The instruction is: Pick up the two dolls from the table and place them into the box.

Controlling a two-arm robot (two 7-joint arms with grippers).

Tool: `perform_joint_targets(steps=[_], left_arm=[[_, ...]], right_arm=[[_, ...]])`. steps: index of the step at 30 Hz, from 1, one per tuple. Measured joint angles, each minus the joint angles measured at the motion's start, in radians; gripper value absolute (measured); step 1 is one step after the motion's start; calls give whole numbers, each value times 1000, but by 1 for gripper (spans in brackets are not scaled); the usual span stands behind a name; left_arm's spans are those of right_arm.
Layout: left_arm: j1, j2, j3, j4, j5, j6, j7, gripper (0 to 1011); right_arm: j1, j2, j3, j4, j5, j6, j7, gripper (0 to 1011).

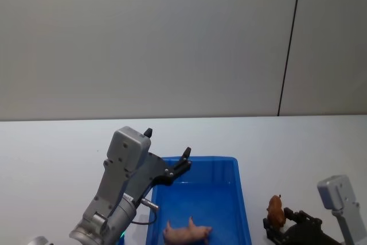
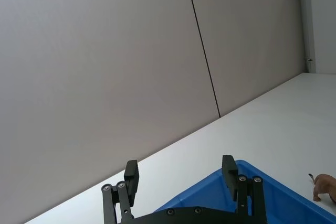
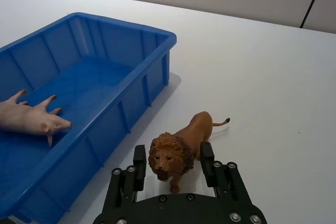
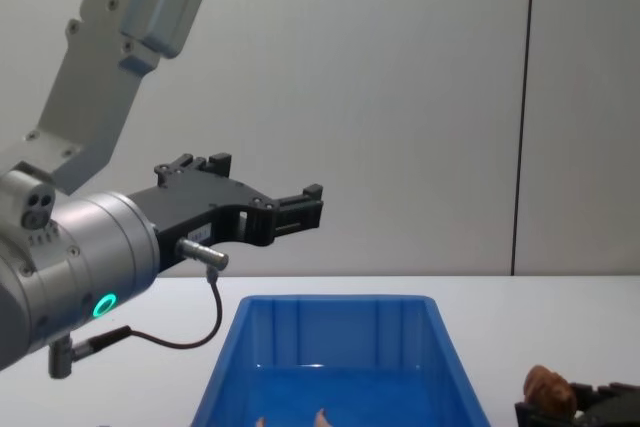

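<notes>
The left gripper [image 1: 167, 143] hangs raised over the far left corner of the blue bin [image 1: 198, 159], its fingers spread wide with nothing between them. It reads as an idle, lifted pose that leaves the bin's opening free. In the left wrist view the same spread fingers [image 2: 131, 174] frame the bin's corner well below them. Inside the bin the pink pig [image 1: 186, 232] lies on its side on the floor, so that half of the task looks done. The head view cuts off the bin's near end, and the chest view catches just the tips of the pig's legs at its bottom edge. To the right of the bin, just beside its long wall, the brown lion [image 3: 176, 148] stands upright on the white table [image 1: 57, 142]. The right gripper [image 3: 172, 153] is low at the table with one finger on each side of the mane, apart and seemingly not yet pinching, since a thin strip of table shows at each flank. That placement looks set for a closing grasp. The gripper body hides part of the lion's front legs, and contact at the pads is hard to judge
</notes>
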Motion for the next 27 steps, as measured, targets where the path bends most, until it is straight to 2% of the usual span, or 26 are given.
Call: perform_joint_targets(steps=[8,20,27], left_arm=[[0,0,0,0,0,0,0,1001],[0,0,0,0,0,0,0,1001],[0,0,0,0,0,0,0,1001]], right_arm=[[3,-6,-4,9,-13,-22,-13,427],[-3,-6,-8,-30,-56,-81,-33,425],[3,-6,-10,-78,-67,-109,-4,425]])
